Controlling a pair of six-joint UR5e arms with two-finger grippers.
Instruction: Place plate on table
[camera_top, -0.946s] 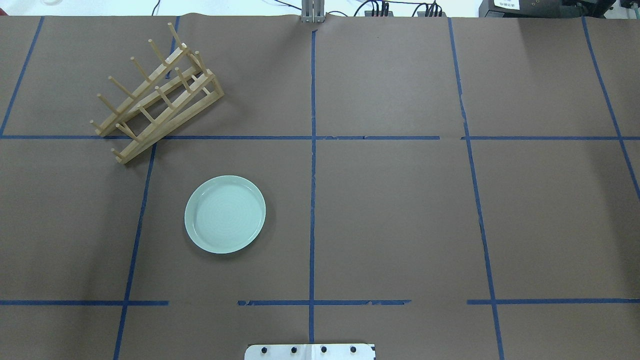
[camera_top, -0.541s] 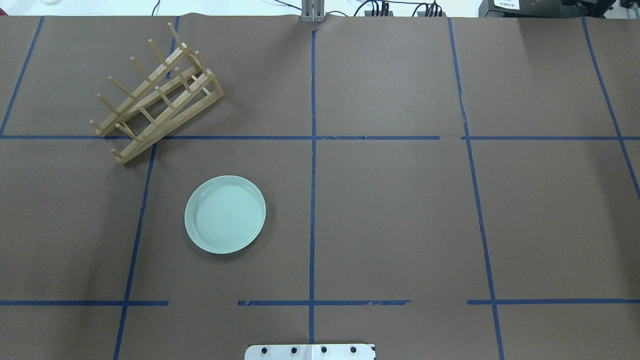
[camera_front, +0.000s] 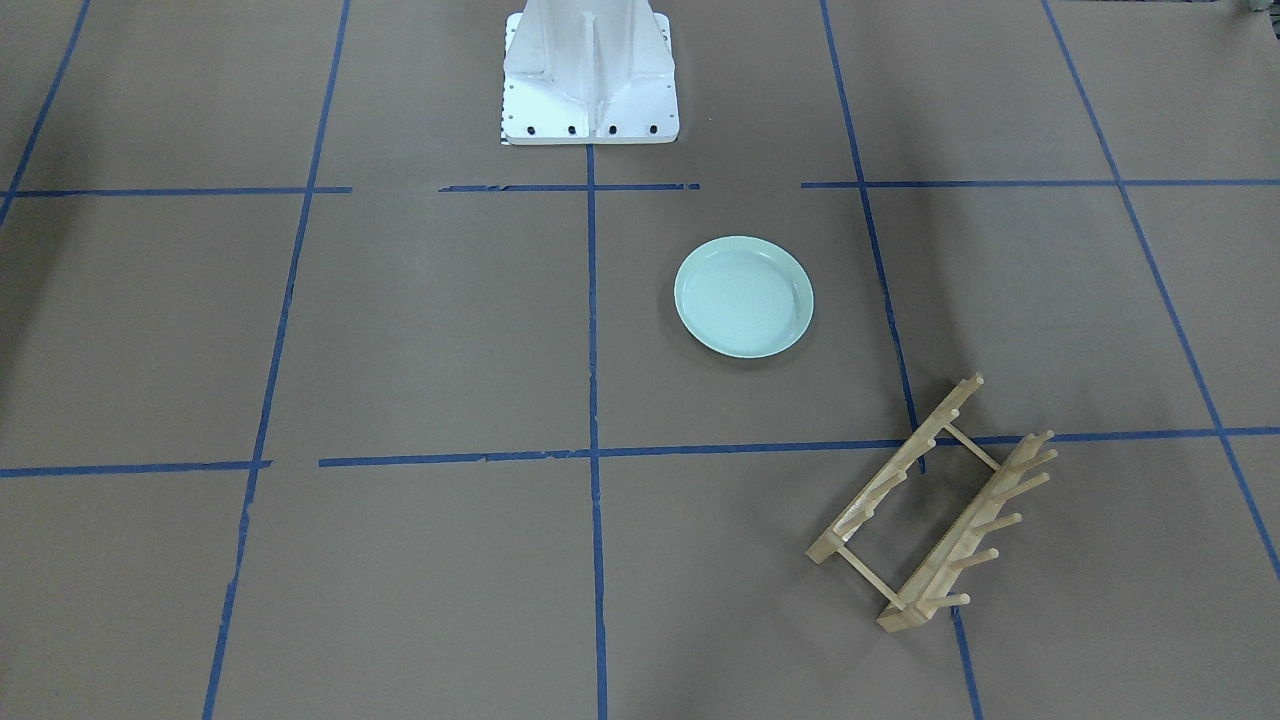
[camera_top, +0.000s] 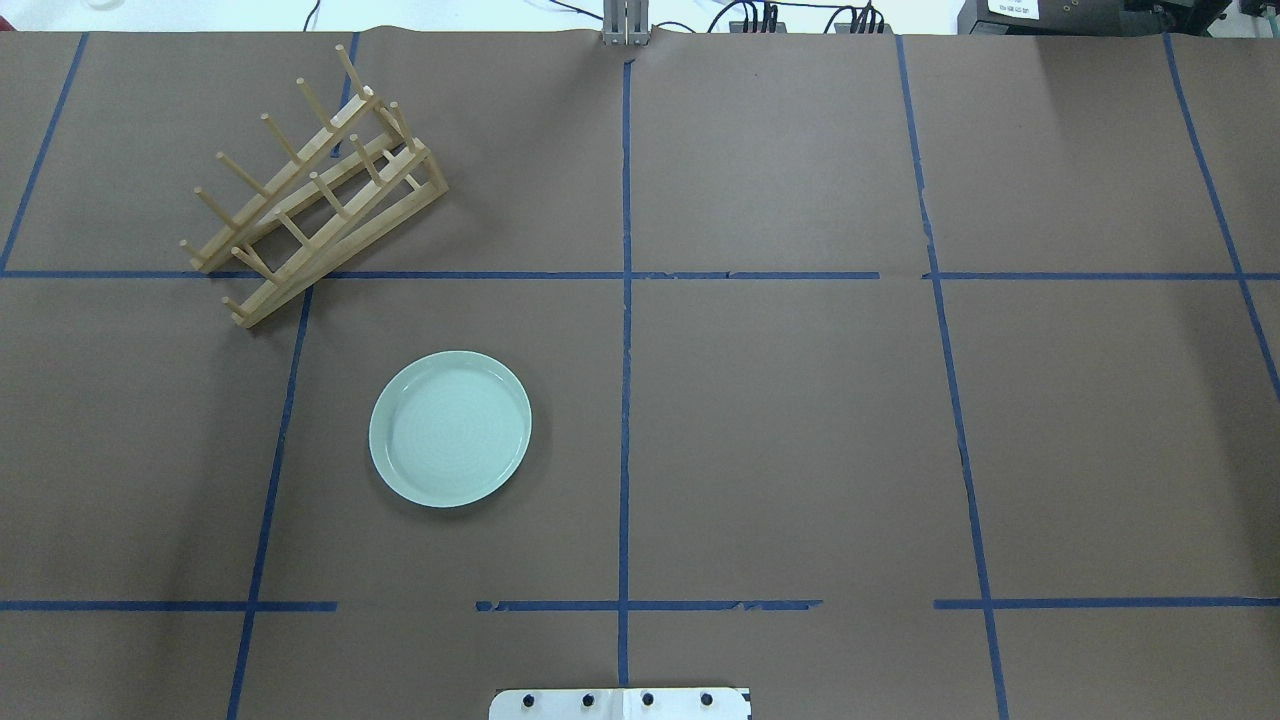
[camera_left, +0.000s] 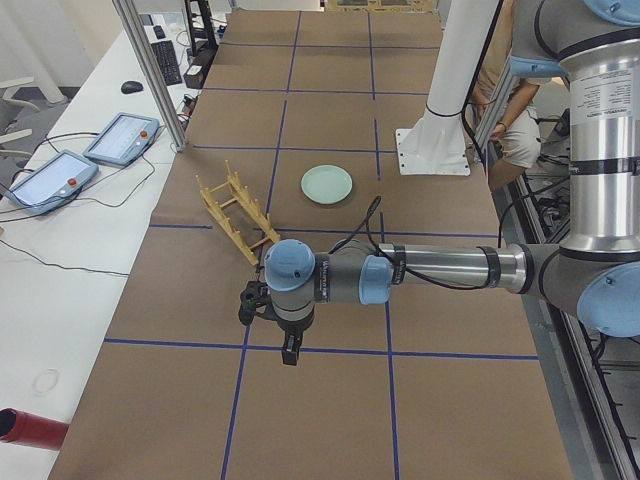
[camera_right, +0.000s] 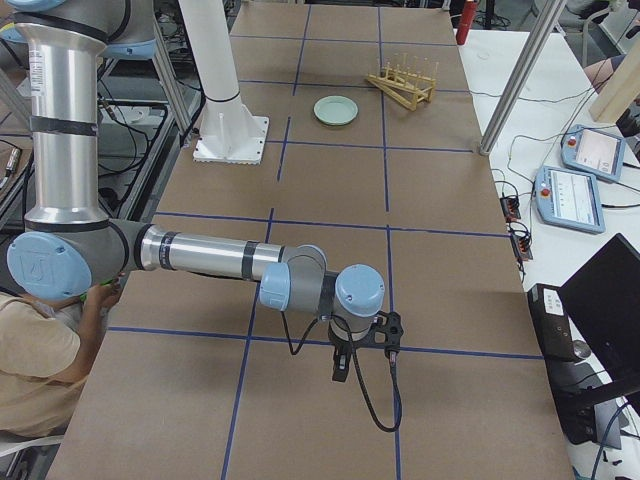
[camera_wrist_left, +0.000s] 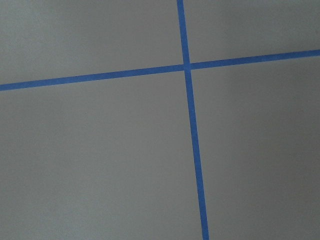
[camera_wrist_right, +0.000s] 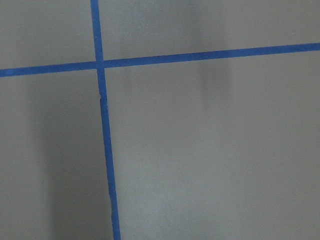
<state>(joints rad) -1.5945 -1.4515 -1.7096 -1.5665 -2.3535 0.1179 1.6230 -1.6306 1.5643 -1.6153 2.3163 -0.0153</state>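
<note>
The pale mint-green plate (camera_top: 450, 428) lies flat on the brown table (camera_top: 800, 420), left of the centre tape line; it also shows in the front view (camera_front: 743, 296) and both side views (camera_left: 327, 184) (camera_right: 335, 109). Neither gripper touches it. My left gripper (camera_left: 290, 350) hangs over the table near its left end, far from the plate. My right gripper (camera_right: 340, 368) hangs over the right end. Both show only in the side views, so I cannot tell whether they are open or shut. The wrist views show only bare table and blue tape.
A light wooden peg rack (camera_top: 315, 190) stands at the back left, beyond the plate, with nothing in it (camera_front: 930, 510). The white robot base (camera_front: 588, 75) is at the near edge. An operator sits beside the table's right end; tablets lie on a side bench (camera_left: 120, 140).
</note>
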